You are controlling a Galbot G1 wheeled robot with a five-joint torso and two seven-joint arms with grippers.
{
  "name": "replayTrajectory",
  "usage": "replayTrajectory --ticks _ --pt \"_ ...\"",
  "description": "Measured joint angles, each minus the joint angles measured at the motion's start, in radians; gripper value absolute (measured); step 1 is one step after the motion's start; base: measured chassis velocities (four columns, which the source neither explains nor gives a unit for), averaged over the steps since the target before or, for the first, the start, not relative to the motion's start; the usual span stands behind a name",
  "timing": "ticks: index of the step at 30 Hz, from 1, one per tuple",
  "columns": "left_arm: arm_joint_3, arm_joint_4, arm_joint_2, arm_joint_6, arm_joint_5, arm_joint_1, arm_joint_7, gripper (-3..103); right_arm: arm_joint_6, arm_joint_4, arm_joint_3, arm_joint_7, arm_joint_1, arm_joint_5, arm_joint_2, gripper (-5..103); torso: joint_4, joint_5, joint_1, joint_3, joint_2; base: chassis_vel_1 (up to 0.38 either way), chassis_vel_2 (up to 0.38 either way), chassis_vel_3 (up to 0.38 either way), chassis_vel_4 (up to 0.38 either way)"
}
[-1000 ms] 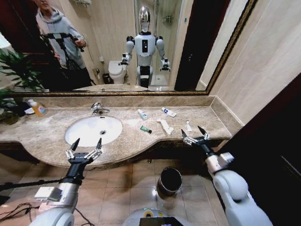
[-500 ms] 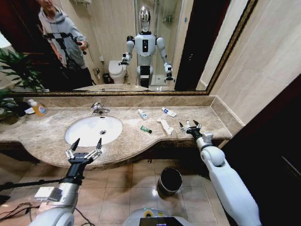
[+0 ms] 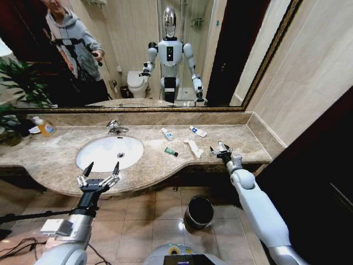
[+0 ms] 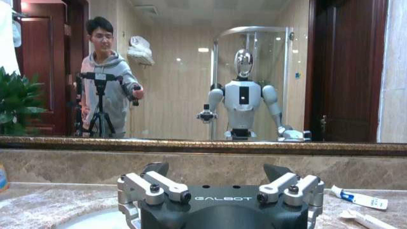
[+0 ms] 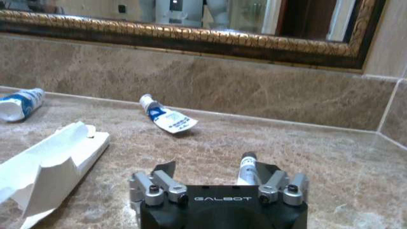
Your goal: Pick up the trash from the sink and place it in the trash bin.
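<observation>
Trash lies scattered on the mottled brown marble desk [image 3: 55, 154] right of the white oval sink [image 3: 102, 152]. From the right wrist, a small white tube [image 5: 247, 168] sits between the right tool's [image 3: 220, 149] spread fingers; overhead, this is near the desk's front edge. The left tool [image 3: 99, 173] hovers released before the sink. A black round trash bin [image 3: 198, 212] stands below.

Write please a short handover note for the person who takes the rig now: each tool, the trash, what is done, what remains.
Right tool: open, low over the counter, straddling a small white tube.
Left tool: open, idle at the sink's front rim.
Trash lies on the marble, none in the basin: paper strip, green tube, two blue-marked tubes.
Trash bin: on the floor below the counter.
Done: nothing binned. Left: all pieces.
</observation>
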Motion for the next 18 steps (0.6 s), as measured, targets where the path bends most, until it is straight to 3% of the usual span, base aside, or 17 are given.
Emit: replayTrajectory --ticks 5,8,10,16,18 --pt "0.0 0.0 0.0 0.0 0.0 0.0 0.0 100 0.007 -0.026 0.001 -0.009 0.012 0.002 0.004 71 0.0 0.0 0.0 0.0 0.0 0.0 0.0 0.0 0.0" --pt "0.0 0.0 0.0 0.0 0.0 0.0 0.0 100 0.007 -0.041 0.013 -0.009 0.018 0.004 0.005 54 0.0 -0.0002 0.0 0.0 0.0 0.0 0.0 0.0 0.0" --pt "0.0 0.0 0.0 0.0 0.0 0.0 0.0 100 0.007 -0.042 0.014 -0.008 0.018 0.005 0.003 54 0.0 0.0 0.0 0.0 0.0 0.0 0.0 0.0 0.0" --pt "0.0 0.0 0.0 0.0 0.0 0.0 0.0 100 0.0 -0.04 0.026 -0.001 0.01 0.008 -0.008 28 0.0 0.0 0.0 0.0 0.0 0.0 0.0 0.0 0.0" --pt "0.0 0.0 0.0 0.0 0.0 0.0 0.0 100 0.001 -0.038 0.027 -0.001 0.008 0.008 -0.008 28 0.0 0.0 0.0 0.0 0.0 0.0 0.0 0.0 0.0"
